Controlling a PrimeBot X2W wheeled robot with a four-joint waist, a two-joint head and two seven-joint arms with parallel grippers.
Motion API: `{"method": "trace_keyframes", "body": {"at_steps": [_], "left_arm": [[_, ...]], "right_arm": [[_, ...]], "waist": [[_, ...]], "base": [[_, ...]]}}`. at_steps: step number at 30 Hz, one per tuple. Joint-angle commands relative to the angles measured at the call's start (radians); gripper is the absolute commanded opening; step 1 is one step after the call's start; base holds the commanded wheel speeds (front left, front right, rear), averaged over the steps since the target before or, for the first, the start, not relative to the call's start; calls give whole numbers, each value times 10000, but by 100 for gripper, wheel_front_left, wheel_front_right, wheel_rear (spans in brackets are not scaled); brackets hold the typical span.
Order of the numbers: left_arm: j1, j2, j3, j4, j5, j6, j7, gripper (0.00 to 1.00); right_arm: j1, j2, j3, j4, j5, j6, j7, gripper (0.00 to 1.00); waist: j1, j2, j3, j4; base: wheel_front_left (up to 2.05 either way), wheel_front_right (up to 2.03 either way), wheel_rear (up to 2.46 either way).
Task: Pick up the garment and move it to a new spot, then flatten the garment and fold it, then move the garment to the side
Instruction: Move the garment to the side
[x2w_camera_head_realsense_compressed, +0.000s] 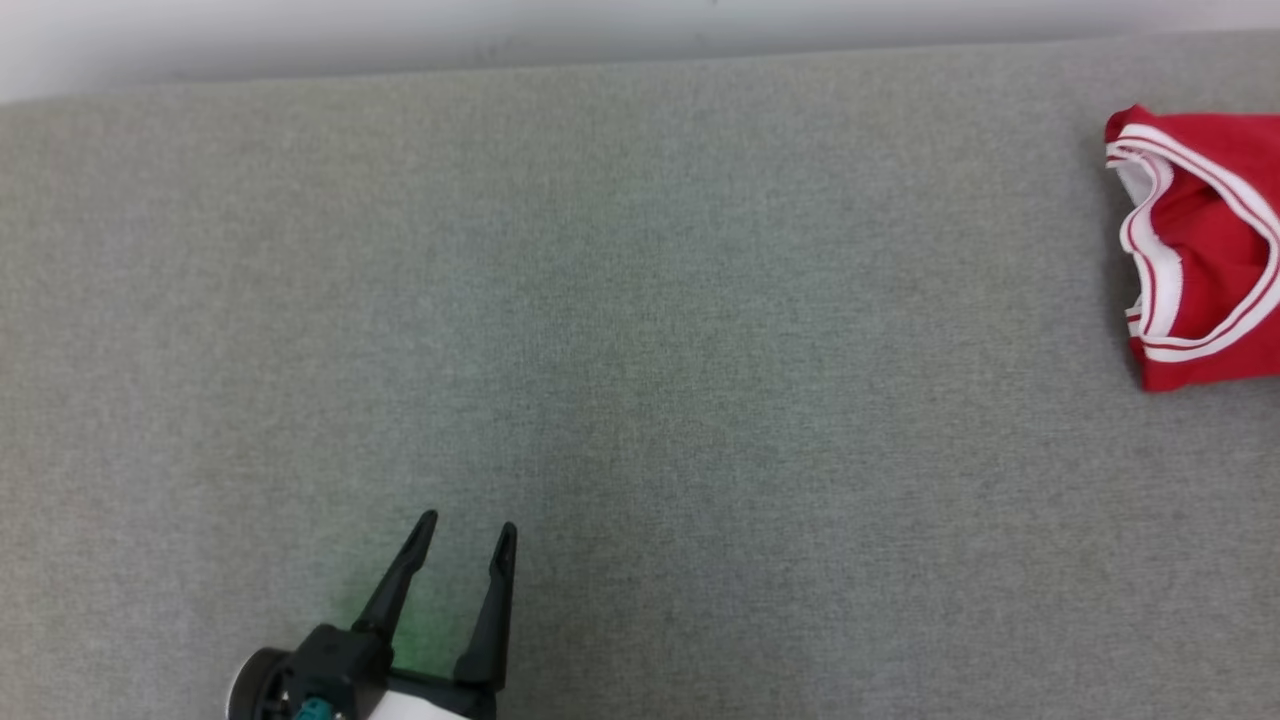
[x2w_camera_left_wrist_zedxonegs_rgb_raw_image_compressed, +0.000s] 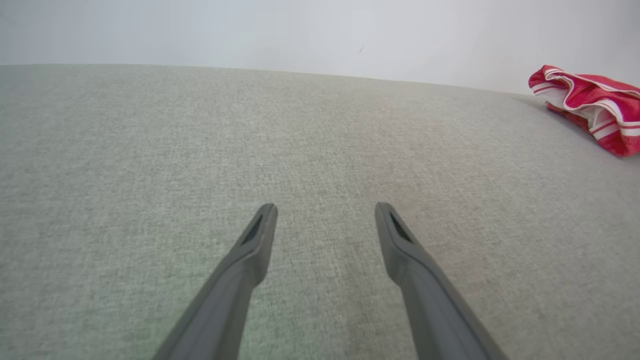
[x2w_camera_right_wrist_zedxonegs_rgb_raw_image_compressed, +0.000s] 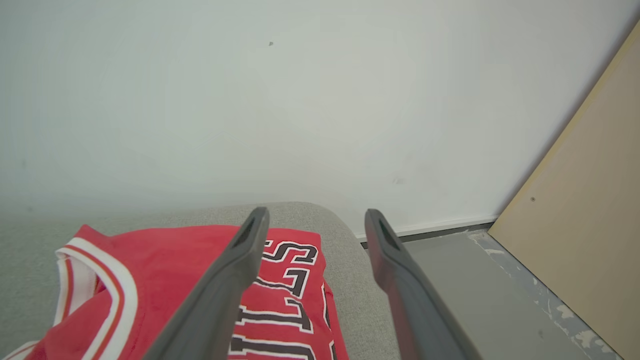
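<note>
Jersey (x2w_camera_head_realsense_compressed: 1215, 250), red w/ white trim, lies folded at the far R edge of the grey pad (x2w_camera_head_realsense_compressed: 640, 300) in head view, partly cut off by the frame. L gripper (x2w_camera_head_realsense_compressed: 468, 522) sits at lower L, well apart from the jersey, its 2 fingers spread w/ nothing between them; pad fabric shows through the gap. L wrist view: same 2 fingers apart over bare pad, jersey bunched at upper R near the pad's far edge, pale wall (x2w_camera_left_wrist_zedxonegs_rgb_raw_image_compressed: 300, 30) behind. R gripper (x2w_camera_right_wrist_zedxonegs_rgb_raw_image_compressed: 316, 211) in R wrist view: 2 fingers spread wide, pinching nothing. The finger at that view's L crosses over the jersey, which lies below on the pad's rounded end; can't tell if it touches the cloth. Black letters w/ white outline show on the jersey's top face, white trim to the L. Beyond the pad: grey floor (x2w_camera_right_wrist_zedxonegs_rgb_raw_image_compressed: 465, 290), tan board (x2w_camera_right_wrist_zedxonegs_rgb_raw_image_compressed: 590, 225) at R edge
</note>
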Motion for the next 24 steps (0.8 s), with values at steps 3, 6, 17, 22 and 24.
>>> {"method": "trace_keyframes", "body": {"at_steps": [3,6,17,22,24], "left_arm": [[302,41,47,-52,-275,173,5,100],[549,42,28,-58,-427,298,5,100],[1527,41,181,-185,-698,1086,5,100],[1892,42,397,-255,-613,1356,5,100],[1997,39,487,-199,-569,1443,5,100]], "right_arm": [[922,-33,-167,-583,-731,0,-234,100],[1788,54,-861,-1582,-1569,-1,-238,100],[6703,2916,-4384,-5942,-4997,-1,-237,100],[8411,4391,-4708,-7214,-5862,-1,-238,100],[8908,4803,-4626,-7484,-6118,-1,-238,100]], "waist": [[0,0,-762,-181],[0,0,-1315,-229],[0,0,-3269,12],[0,0,-3649,108],[0,0,-3803,155]], "base": [[0,0,0],[0,0,0],[0,0,0],[0,0,0],[0,0,0]]}}
